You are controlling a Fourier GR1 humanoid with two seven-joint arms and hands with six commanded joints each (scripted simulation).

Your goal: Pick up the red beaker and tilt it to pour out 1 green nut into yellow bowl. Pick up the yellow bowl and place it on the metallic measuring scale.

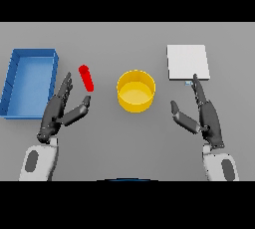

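Left robot hand (pixel 56 112) spread beside red beaker (pixel 86 77); right robot hand (pixel 204 113) spread, both empty.

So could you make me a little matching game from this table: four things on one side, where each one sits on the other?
Things:
1. red beaker
2. yellow bowl
3. blue tray
4. metallic scale

Places:
A. far left of the table
B. just beyond the right hand
C. centre, between the hands
D. beside the left hand fingertips

Pairs: 1-D, 2-C, 3-A, 4-B
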